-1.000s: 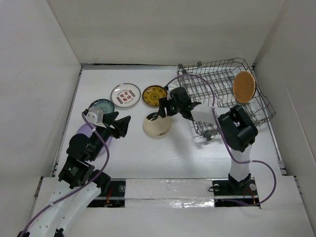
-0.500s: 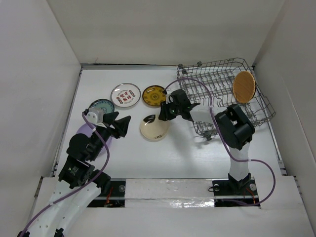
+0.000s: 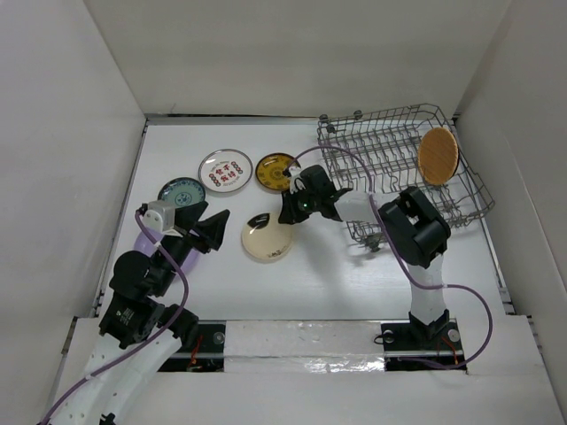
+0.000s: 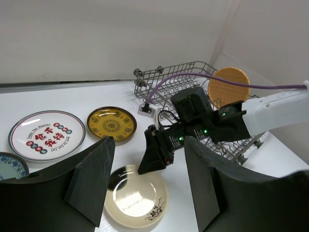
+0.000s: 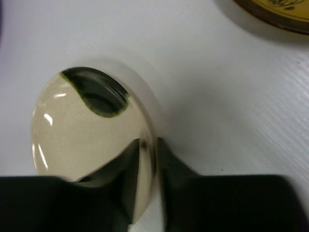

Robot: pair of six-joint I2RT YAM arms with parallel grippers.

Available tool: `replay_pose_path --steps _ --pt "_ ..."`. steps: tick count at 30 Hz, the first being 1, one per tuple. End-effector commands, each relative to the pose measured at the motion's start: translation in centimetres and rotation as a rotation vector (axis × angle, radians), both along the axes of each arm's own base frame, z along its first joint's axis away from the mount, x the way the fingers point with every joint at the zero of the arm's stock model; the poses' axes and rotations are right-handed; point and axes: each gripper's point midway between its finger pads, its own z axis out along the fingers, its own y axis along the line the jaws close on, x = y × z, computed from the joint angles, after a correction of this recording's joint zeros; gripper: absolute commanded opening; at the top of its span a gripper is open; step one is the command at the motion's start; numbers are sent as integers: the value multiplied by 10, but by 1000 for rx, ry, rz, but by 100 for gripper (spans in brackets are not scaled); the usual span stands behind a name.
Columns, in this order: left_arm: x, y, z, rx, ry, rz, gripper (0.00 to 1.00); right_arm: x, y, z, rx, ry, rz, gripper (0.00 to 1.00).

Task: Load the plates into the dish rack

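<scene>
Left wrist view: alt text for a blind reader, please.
The right arm's black fingers pinch the rim of a round cream plate, framed by the left arm's open dark fingers. Behind are a yellow patterned plate, a white plate with red marks, and a grey wire dish rack holding an orange-tan plate.

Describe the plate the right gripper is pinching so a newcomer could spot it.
Start at the grey wire dish rack at the far right and follow the right arm leftward to the right gripper. The plate pinched by the rim there is glossy cream with a dark green patch at one edge, unlike the yellow patterned plate and the red-lettered white plate behind it.
</scene>
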Motion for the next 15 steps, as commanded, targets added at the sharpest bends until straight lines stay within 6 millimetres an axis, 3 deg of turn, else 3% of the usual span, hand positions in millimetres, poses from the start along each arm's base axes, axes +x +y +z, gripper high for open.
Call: replay_pose_path --steps 1,3,5,8,9,10,11,12,13,14,15 --pt "-6 -2 16 -26 -63 -24 56 -7 16 -2 18 11 45 16" --pt "-6 0 16 -31 -65 -14 56 -4 20 7 49 0 36 2" --pt "-6 1 14 -29 -59 -11 56 -7 27 17 80 -10 52 0" --pt "-8 -1 17 -28 -68 -27 57 -2 32 57 146 -81 48 0" --pt "-8 -1 16 -30 -67 -24 56 1 33 73 173 -118 39 0" --pt "-8 0 17 -34 -72 -20 56 4 31 108 217 -184 19 0" --pt "-8 1 17 -33 -69 -17 56 3 28 122 239 -217 9 0" --pt "-7 0 16 -31 -63 -17 56 7 23 160 275 -306 -24 0" --pt "-7 -1 16 -30 -62 -21 56 16 17 159 258 -323 -58 0" --pt "-9 -2 16 -28 -65 -33 57 24 2 189 274 -393 -111 0" --pt "-10 -3 17 -30 -69 -39 57 33 -13 198 255 -431 -164 0"
